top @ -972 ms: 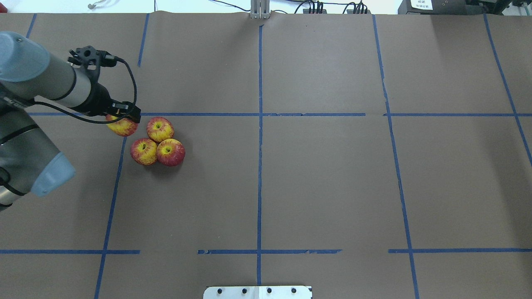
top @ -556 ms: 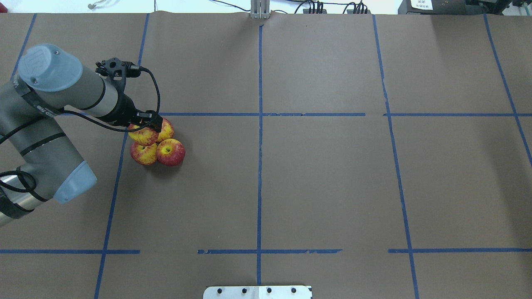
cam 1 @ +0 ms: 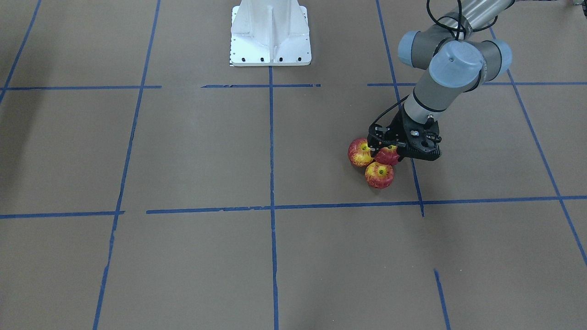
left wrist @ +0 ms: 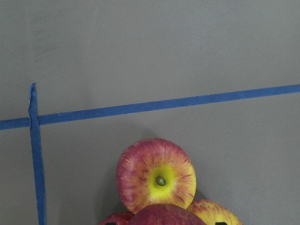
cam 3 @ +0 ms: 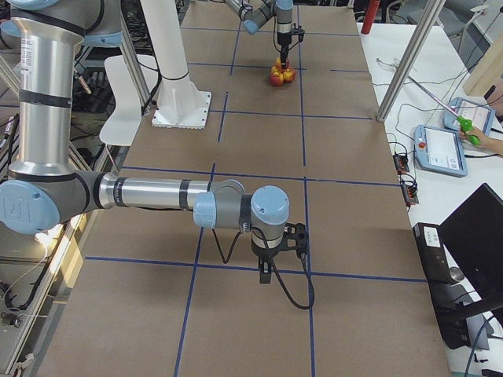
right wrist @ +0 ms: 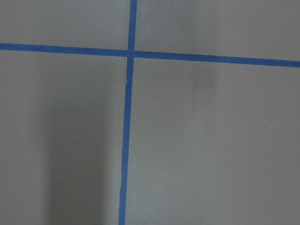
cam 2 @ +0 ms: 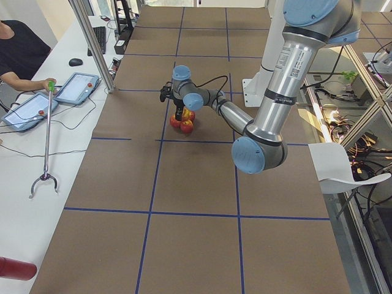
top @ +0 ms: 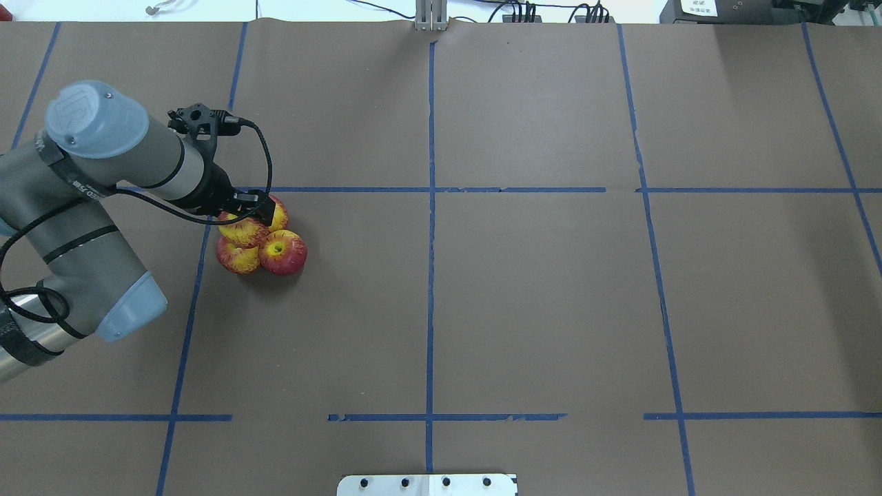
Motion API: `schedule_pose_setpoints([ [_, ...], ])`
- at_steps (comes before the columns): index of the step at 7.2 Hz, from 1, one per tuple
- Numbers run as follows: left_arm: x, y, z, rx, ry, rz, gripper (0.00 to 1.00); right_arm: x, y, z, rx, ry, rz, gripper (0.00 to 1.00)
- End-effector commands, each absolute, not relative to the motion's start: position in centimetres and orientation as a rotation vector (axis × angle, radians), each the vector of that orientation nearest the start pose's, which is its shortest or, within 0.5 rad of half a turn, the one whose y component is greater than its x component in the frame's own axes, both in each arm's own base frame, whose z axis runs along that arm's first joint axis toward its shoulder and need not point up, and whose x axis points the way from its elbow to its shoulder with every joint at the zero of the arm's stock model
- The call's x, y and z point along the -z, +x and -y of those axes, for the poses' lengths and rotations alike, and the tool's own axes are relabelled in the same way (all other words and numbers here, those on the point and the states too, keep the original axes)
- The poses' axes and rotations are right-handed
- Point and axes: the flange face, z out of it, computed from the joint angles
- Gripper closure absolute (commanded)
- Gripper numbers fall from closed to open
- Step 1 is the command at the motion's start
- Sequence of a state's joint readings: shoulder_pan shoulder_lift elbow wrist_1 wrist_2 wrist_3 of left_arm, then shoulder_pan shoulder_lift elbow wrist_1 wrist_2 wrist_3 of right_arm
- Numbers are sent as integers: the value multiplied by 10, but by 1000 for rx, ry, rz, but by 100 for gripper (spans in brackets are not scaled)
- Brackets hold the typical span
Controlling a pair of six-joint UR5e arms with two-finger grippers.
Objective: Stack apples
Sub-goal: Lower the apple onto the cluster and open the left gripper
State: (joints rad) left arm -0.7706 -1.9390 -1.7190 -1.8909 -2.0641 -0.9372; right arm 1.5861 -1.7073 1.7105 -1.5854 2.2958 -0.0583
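Three red-and-yellow apples sit bunched together on the brown paper: one (top: 283,253), one (top: 233,259) and one (top: 278,213) partly under my left gripper. My left gripper (top: 245,216) is shut on a fourth, darker apple (top: 242,233) and holds it over the middle of the bunch. In the front-facing view the held apple (cam 1: 388,156) is between the fingers, just above the others (cam 1: 379,175). The left wrist view shows the held apple's top (left wrist: 161,214) at the bottom edge, over a table apple (left wrist: 157,174). My right gripper (cam 3: 267,272) shows only in the exterior right view, over bare paper; it is empty, but I cannot tell whether it is open or closed.
Blue tape lines (top: 431,207) divide the brown paper into squares. The white robot base (cam 1: 270,32) stands at the table's near edge. An operator's hand with a grabber tool (cam 2: 48,135) and tablets (cam 2: 76,87) are on the side table.
My left gripper has carried the apple to the right, from beside the bunch to over its middle, and the arm has swung in after it.
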Motion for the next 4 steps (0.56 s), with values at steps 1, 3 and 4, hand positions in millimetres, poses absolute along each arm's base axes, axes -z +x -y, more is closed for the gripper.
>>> schedule_pose_setpoints([
  [1, -349, 390, 498, -81, 179, -927, 7, -658, 74, 432, 37, 16, 725, 0],
  [3, -349, 390, 499, -81, 181, -927, 0, -658, 74, 432, 37, 16, 724, 0],
  [4, -348, 390, 498, -81, 182, -928, 0, -658, 74, 432, 37, 16, 725, 0],
])
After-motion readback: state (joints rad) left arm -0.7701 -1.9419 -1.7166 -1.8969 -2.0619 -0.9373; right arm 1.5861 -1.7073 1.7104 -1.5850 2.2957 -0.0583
